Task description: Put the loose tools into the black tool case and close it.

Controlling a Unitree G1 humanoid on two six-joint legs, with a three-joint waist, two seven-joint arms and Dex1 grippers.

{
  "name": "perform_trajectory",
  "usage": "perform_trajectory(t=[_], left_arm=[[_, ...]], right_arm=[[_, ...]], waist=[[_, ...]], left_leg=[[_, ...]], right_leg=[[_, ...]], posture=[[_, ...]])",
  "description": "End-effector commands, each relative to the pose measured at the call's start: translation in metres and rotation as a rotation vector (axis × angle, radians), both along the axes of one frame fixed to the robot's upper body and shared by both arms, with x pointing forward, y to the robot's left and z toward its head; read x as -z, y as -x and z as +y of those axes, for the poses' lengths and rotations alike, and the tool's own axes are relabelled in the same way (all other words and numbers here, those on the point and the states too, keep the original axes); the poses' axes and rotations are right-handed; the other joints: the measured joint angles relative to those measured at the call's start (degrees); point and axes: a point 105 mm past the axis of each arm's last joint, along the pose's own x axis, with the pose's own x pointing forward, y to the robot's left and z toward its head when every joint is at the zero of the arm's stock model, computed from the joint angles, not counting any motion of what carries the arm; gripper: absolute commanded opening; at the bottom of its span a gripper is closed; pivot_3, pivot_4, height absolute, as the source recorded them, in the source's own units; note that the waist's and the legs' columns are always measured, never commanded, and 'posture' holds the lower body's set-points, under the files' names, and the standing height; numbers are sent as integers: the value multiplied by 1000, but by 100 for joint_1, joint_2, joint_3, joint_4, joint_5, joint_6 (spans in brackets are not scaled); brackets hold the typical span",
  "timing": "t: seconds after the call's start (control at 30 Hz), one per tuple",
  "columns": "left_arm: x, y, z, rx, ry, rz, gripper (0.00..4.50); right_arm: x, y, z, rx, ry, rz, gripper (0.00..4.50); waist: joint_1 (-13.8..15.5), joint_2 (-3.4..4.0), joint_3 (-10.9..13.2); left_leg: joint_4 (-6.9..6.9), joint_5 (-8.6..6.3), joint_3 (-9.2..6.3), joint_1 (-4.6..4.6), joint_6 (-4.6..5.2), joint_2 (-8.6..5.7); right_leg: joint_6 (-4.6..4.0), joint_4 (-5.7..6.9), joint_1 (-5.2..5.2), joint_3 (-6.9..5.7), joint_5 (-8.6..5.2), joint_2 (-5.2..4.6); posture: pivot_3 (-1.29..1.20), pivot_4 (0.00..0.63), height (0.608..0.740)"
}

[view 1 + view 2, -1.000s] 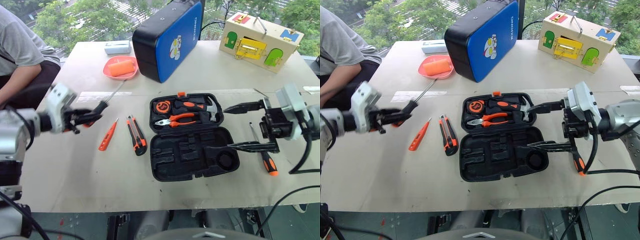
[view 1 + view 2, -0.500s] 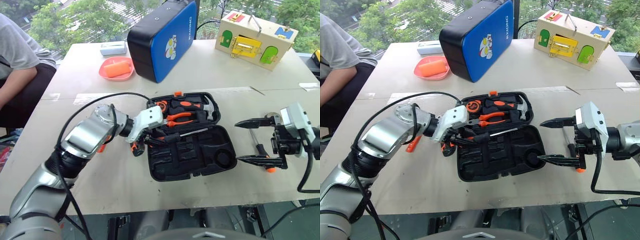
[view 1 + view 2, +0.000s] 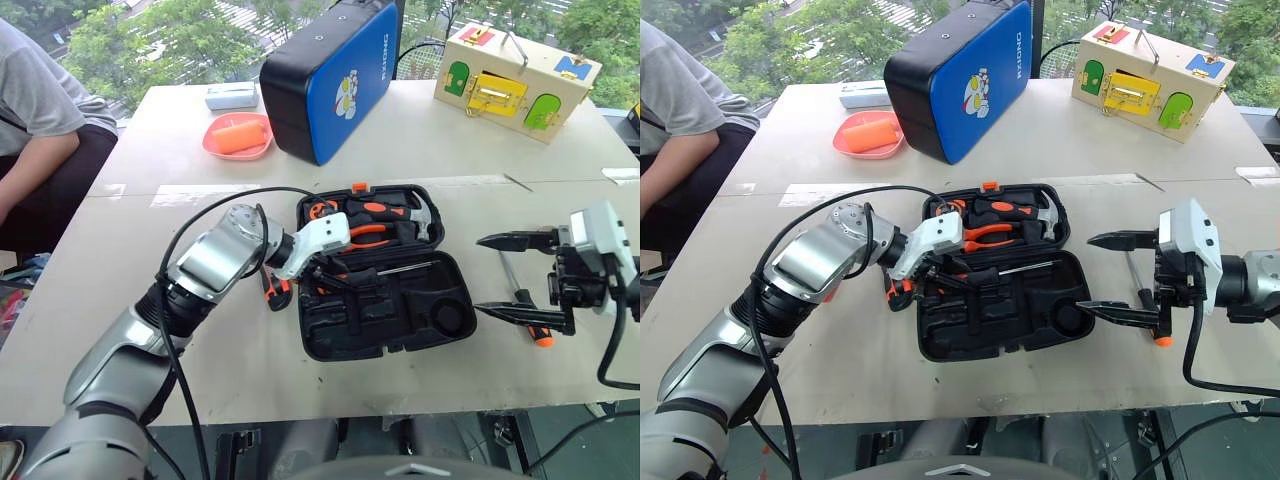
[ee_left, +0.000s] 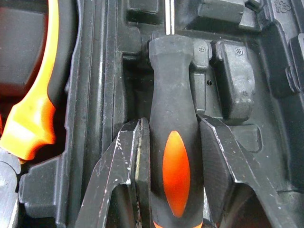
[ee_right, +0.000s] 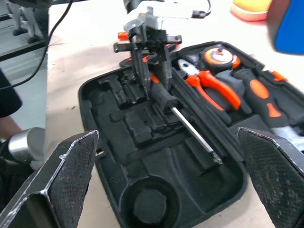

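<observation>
Now left gripper (image 3: 322, 274) clamped on a black-and-orange screwdriver (image 5: 183, 118) inside the open black tool case (image 3: 455, 330), right gripper (image 3: 508, 277) spread wide above another screwdriver (image 3: 530, 326) on the table (image 3: 250, 340).

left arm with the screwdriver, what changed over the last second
The left gripper carried the black-and-orange screwdriver from over the bare table to the open black tool case and now holds it low over the moulded slots, fingers still clamped on the handle. The right gripper stayed open beside the case.
</observation>
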Motion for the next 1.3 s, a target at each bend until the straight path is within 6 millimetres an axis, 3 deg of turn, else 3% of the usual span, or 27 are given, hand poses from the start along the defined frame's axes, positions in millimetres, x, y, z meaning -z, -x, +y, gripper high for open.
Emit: perform_trajectory(t=[0.03, 0.43, 0.67, 0.8, 0.97, 1.07, 1.3], left_arm=[[-14, -7, 14, -9, -42, -63, 1084], [-11, -11, 18, -20, -57, -72, 1084], [-25, -15, 15, -35, -13, -100, 4365], [-41, -10, 12, -25, 29, -99, 4439], [-44, -17, 7, -31, 46, -143, 4439], [-42, -19, 6, -10, 50, -156, 3690], [-38, -18, 5, 31, 54, -150, 364]], right_arm=[[-9, 3, 2, -12, -13, -40, 4500], [-8, 1, 3, -19, -23, -43, 4500], [-8, 0, 4, -24, -22, -43, 4500], [-8, 1, 3, -23, -23, -41, 4500], [-8, 0, 4, -22, -27, -43, 4500], [-7, 0, 4, -23, -29, -44, 4500], [-6, 0, 5, -19, -30, -47, 4500]], waist=[[-8, 0, 0], [0, 0, 0], [29, 1, 0], [24, 1, 0], [17, 1, 0], [13, 1, 0], [7, 1, 0]], left_leg=[[0, 0, 0, 0, 0, 0], [12, 0, -2, 1, 0, 0], [44, 0, -14, 0, 1, -1], [47, -1, -15, 0, 1, -1], [45, -1, -20, -2, 1, -1], [45, -1, -20, -2, 1, -1], [45, -1, -20, -2, 1, -2]], right_leg=[[0, 0, 0, 0, 0, 0], [2, 5, 4, -2, 1, 1], [10, 10, 19, -12, 6, 3], [12, 9, 22, -12, 7, 3], [12, 2, 23, -17, 7, 3], [12, 1, 23, -17, 7, 2], [12, 2, 23, -17, 7, 2]], posture=[[0, 150, 735], [0, 150, 735], [0, 150, 735], [0, 150, 735], [0, 150, 735], [0, 150, 735], [0, 150, 735]])
